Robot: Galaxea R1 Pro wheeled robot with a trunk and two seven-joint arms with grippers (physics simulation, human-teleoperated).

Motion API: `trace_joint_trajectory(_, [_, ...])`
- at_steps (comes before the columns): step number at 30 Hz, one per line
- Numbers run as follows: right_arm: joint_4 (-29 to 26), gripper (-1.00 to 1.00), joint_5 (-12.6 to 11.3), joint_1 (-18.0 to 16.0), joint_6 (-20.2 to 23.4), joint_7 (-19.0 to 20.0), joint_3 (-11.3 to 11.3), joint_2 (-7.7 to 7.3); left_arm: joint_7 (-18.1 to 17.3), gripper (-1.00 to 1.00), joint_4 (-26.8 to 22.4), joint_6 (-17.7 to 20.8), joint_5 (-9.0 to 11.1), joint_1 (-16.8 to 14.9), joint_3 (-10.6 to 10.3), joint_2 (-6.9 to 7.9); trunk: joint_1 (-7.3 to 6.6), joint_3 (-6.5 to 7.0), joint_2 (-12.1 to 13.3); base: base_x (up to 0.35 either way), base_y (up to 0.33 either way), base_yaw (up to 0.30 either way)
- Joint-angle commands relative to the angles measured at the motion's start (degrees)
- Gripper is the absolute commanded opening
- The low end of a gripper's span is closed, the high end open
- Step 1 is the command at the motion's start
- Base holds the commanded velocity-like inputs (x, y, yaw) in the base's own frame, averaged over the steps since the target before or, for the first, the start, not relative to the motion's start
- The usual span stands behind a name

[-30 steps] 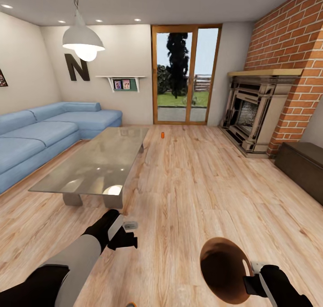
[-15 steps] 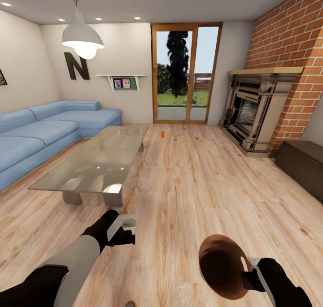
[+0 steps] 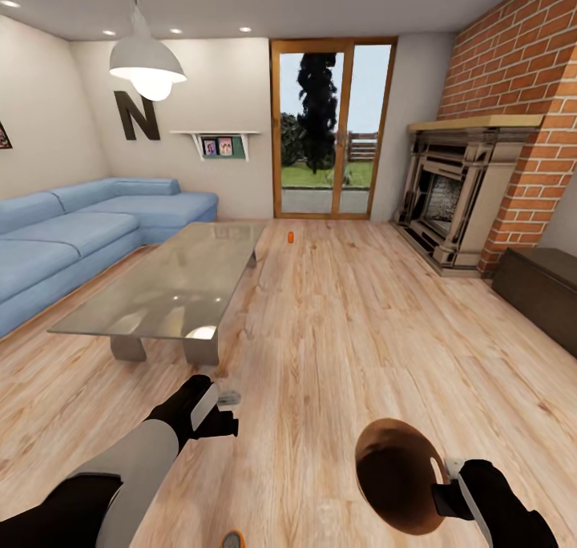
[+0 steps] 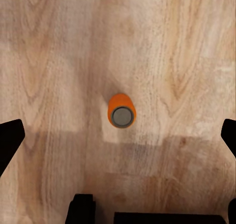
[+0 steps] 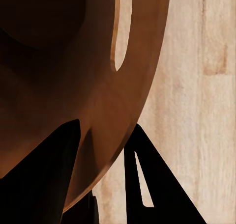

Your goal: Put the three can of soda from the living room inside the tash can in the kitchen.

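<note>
One orange can of soda (image 4: 121, 111) stands upright on the wood floor, seen from above in the left wrist view, its silvery top facing the camera. My left gripper (image 4: 118, 138) hovers above it, open, fingers spread wide on either side. In the head view that can (image 3: 232, 541) peeks in at the bottom edge, below the left gripper (image 3: 220, 420). A second orange can (image 3: 290, 236) stands far off on the floor near the glass doors. My right gripper (image 3: 445, 488) is shut on the rim of the copper-brown tash can (image 3: 397, 464), held above the floor; its wall (image 5: 98, 86) sits between the fingers.
A glass-topped low table (image 3: 172, 292) stands ahead on the left, with the blue corner sofa (image 3: 72, 235) behind it. A fireplace (image 3: 453, 203) and brick column (image 3: 521, 75) are on the right, beside a dark cabinet (image 3: 541, 292). Open wood floor runs down the middle.
The head view has shifted slightly, so the near orange can shows a little more at the bottom edge. The arms and the tash can barely moved.
</note>
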Motion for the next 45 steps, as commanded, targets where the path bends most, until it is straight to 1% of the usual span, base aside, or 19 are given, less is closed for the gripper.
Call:
trace_joint_trajectory(1, [-0.1, -1.00, -0.6, -0.1, 0.1, 0.1, 0.0, -0.05, 0.0, 1.00, 0.0, -0.1, 0.0, 0.0, 0.0, 0.00, 0.22, -0.18, -0.4, 0.000, 0.000, 0.000])
trace_joint_trajectory(3, [-0.7, -1.00, -0.6, -0.6, 0.9, 0.1, 0.0, -0.28, 0.1, 1.00, 0.0, -0.3, 0.0, 0.0, 0.0, -0.01, 0.66, -0.54, -1.2, 0.000, 0.000, 0.000])
trace_joint_trajectory(4, [-1.0, -1.00, -0.6, -1.0, 1.6, 0.1, 0.0, -0.34, 0.2, 1.00, 0.0, -0.4, 0.0, 0.0, 0.0, -0.01, 0.66, -0.54, -1.2, 0.000, 0.000, 0.000])
trace_joint_trajectory(6, [-1.6, -1.00, -0.5, -3.6, 4.9, 0.2, 0.0, -0.60, 0.2, 1.00, 0.0, -0.8, 0.0, 0.0, -0.1, 0.00, 0.66, -0.54, -1.2, 0.000, 0.000, 0.000])
trace_joint_trajectory(7, [-1.7, -1.00, -0.5, -4.4, 5.6, 0.2, 0.0, -0.67, 0.2, 1.00, 0.0, -0.9, 0.0, 0.0, -0.1, 0.00, 0.66, -0.54, -1.2, 0.000, 0.000, 0.000])
trace_joint_trajectory(8, [-2.1, -1.00, -0.4, -6.5, 6.9, 0.2, 0.0, -1.12, 0.2, 1.00, 0.0, -0.9, 0.0, 0.0, -0.1, 0.00, 0.66, -0.54, -1.2, 0.000, 0.000, 0.000])
trace_joint_trajectory(11, [-2.5, -1.00, -0.4, -9.6, 9.2, 0.2, 0.0, -1.88, 0.2, 1.00, 0.0, -1.0, -0.1, 0.0, -0.1, -0.02, 0.66, -0.54, -1.2, 0.000, 0.000, 0.000])
trace_joint_trajectory(12, [-2.6, -1.00, -0.3, -11.8, 10.8, 0.2, 0.0, -2.24, 0.2, 1.00, 0.0, -1.1, -0.1, 0.0, -0.1, -0.01, 0.66, -0.54, -1.2, 0.000, 0.000, 0.000])
trace_joint_trajectory(13, [-2.7, -1.00, 0.4, -13.9, 12.0, 0.2, 0.0, -2.45, 0.2, 1.00, 0.0, -1.1, -0.1, 0.0, -0.1, -0.01, 0.66, -0.54, -1.2, 0.000, 0.000, 0.000])
trace_joint_trajectory(15, [-2.8, -1.00, 1.5, -15.8, 12.9, 0.2, -0.1, -2.57, 0.3, 1.00, 0.0, -1.1, -0.1, 0.0, -0.1, -0.02, 0.66, -0.54, -1.2, 0.000, 0.000, 0.000])
trace_joint_trajectory(16, [-2.9, -1.00, 2.7, -17.5, 13.3, 0.2, -0.1, -2.65, 0.3, 1.00, 0.0, -1.1, -0.1, 0.0, -0.1, -0.03, 0.66, -0.54, -1.2, 0.000, 0.000, 0.000])
trace_joint_trajectory(19, [-2.9, -1.00, 3.9, -19.9, 13.3, 0.2, -0.2, -2.70, 0.3, 1.00, 0.0, -1.1, -0.1, 0.0, -0.1, -0.06, 0.66, -0.54, -1.2, 0.000, 0.000, 0.000])
trace_joint_trajectory(20, [-2.9, -1.00, 4.3, -21.3, 13.3, 0.2, -0.3, -2.65, 0.3, 1.00, 0.0, -1.1, -0.1, 0.0, -0.1, -0.07, 0.66, -0.54, -1.2, 0.000, 0.000, 0.000])
trace_joint_trajectory(21, [-2.8, -1.00, 4.5, -22.0, 13.3, 0.2, -0.4, -2.59, 0.3, 1.00, 0.0, -1.1, -0.1, 0.0, -0.1, -0.07, 0.66, -0.54, -1.2, 0.000, 0.000, 0.000])
trace_joint_trajectory(22, [-2.5, -1.00, 4.8, -23.7, 13.3, 0.2, -0.4, -2.41, 0.3, 1.00, 0.0, -1.1, -0.1, 0.0, -0.1, -0.08, 0.66, -0.54, -1.2, 0.000, 0.000, 0.000])
trace_joint_trajectory(27, [-2.1, -1.00, 5.1, -25.5, 13.3, 0.2, -0.4, -2.33, 0.4, 1.00, 0.0, -1.1, -0.1, 0.0, -0.1, -0.09, 0.66, -0.54, -1.2, 0.000, 0.000, 0.000])
trace_joint_trajectory(30, [-1.9, -1.00, 5.1, -25.8, 13.3, 0.2, -0.6, -2.38, 0.5, 1.00, 0.0, -1.1, -0.1, 0.0, -0.2, -0.09, 0.66, -0.54, -1.2, 0.000, 0.000, 0.000])
trace_joint_trajectory(37, [-1.7, -1.00, 5.2, -26.0, 13.3, 0.2, -0.1, -2.02, 0.8, 1.00, 0.0, -1.6, -0.1, 0.0, -0.2, -0.09, 0.66, -0.54, -1.2, 0.000, 0.000, 0.000])
trace_joint_trajectory(45, [-1.6, -1.00, 5.2, -26.0, 13.3, 0.2, 0.1, -1.92, 2.1, 1.00, 0.0, -2.2, 0.0, 0.0, -0.3, -0.09, 0.66, -0.54, -1.2, 0.000, 0.000, 0.000])
